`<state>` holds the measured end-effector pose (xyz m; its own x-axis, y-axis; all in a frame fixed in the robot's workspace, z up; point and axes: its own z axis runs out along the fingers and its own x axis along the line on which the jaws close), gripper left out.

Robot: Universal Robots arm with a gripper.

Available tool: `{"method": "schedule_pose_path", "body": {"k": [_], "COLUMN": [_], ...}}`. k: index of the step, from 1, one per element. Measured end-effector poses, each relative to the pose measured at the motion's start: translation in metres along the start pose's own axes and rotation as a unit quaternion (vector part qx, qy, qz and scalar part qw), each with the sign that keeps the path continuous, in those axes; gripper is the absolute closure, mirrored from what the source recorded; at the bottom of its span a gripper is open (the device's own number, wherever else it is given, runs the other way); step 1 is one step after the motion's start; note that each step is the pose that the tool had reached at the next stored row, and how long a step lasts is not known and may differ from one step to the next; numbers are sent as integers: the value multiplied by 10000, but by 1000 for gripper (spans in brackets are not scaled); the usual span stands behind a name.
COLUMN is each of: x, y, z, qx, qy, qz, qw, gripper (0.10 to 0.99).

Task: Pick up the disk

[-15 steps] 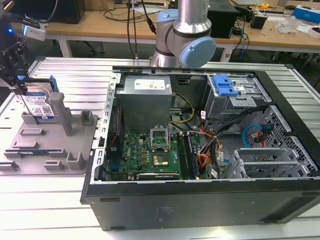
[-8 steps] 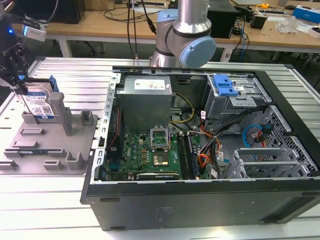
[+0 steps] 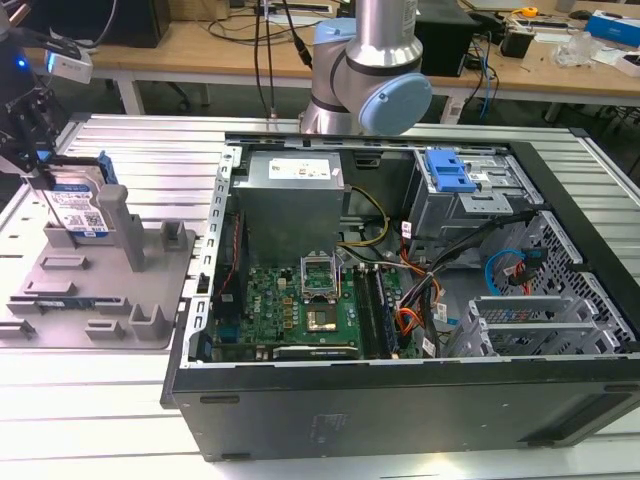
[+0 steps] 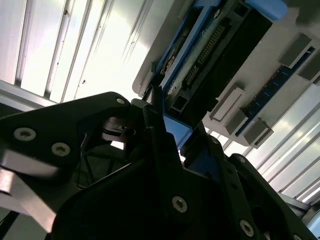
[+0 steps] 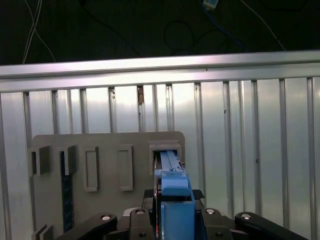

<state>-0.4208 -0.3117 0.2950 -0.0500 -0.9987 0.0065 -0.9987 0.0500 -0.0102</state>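
Disk stands on edge in a slot of the grey tray, at the exterior view's left end of the table, well apart from the open PC case. Labelled face is toward the exterior cam, thin blue-railed edge up.

Key relation: pincer sits directly over that top edge, w/ the arm coming down from above. So the disk lies straight below the pincer, not off to a side. In the first wrist view the pincer straddles the blue rail and the disk runs away from the cam into its slot in the tray, so the thin edge is in line w/ the pincer's gap. Second wrist view: pincer is tight beside the disk at its connector end.

Pincer state: narrow, w/ the rail inside it. Can't tell if it's actually clamped or just close.

Hard to see:
- Contact spots are masked by the dark pincer body in both wrist views.
- The disk's lower edge is partly behind a tray post in the exterior view, so seated vs. lifted is unclear.
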Motion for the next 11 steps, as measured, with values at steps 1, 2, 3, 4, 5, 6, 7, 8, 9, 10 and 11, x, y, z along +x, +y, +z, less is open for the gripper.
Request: {"method": "schedule_pose_path", "body": {"k": [1, 2, 3, 4, 5, 6, 7, 8, 9, 10, 11], "x": [0, 0, 1, 1, 1, 1, 1, 2, 2, 1, 1], "y": [0, 0, 0, 0, 0, 0, 0, 0, 0, 0, 0], "z": [0, 0, 0, 0, 0, 0, 0, -1, 0, -1, -4], "qx": [0, 0, 0, 0, 0, 0, 0, 0, 1, 1, 1], "qy": [0, 0, 0, 0, 0, 0, 0, 10, 26, 32, 33], "qz": [0, 0, 0, 0, 0, 0, 0, -3, -5, -5, -5], "qw": [10000, 10000, 10000, 10000, 10000, 10000, 10000, 10000, 10000, 10000, 10000], "gripper": [718, 718, 718, 718, 718, 718, 718, 718, 718, 718, 718]}}
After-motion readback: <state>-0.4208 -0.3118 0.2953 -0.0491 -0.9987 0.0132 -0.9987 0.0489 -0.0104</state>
